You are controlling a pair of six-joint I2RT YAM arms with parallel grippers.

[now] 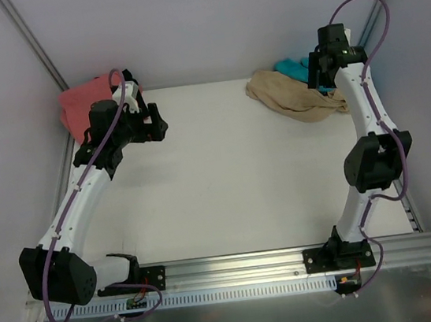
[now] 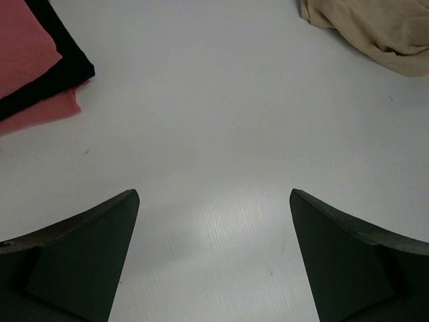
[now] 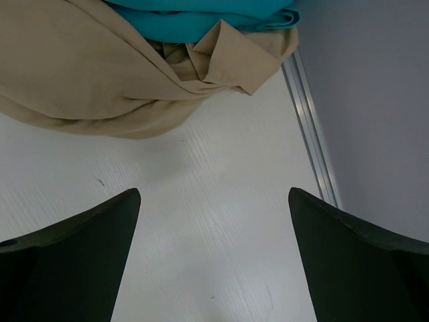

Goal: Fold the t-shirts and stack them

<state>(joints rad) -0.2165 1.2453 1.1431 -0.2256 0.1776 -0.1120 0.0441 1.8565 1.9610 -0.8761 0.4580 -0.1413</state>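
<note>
Right gripper [image 3: 214,198], jaws spread wide and holding nothing, hovers over the white table [image 1: 227,191]. The crumpled tan t-shirt [image 3: 94,80] lies just beyond it at 11 o'clock in its wrist view, with the teal t-shirt [image 3: 201,17] resting against the tan one's far edge. Left gripper [image 2: 214,198], likewise agape and empty, faces the coral-pink t-shirt [image 2: 23,47] at 10 o'clock, the black t-shirt [image 2: 60,70] apparently layered within it.

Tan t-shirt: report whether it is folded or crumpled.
Crumpled, not folded: the tan t-shirt lies in a loose, creased heap touching the teal t-shirt.
</note>
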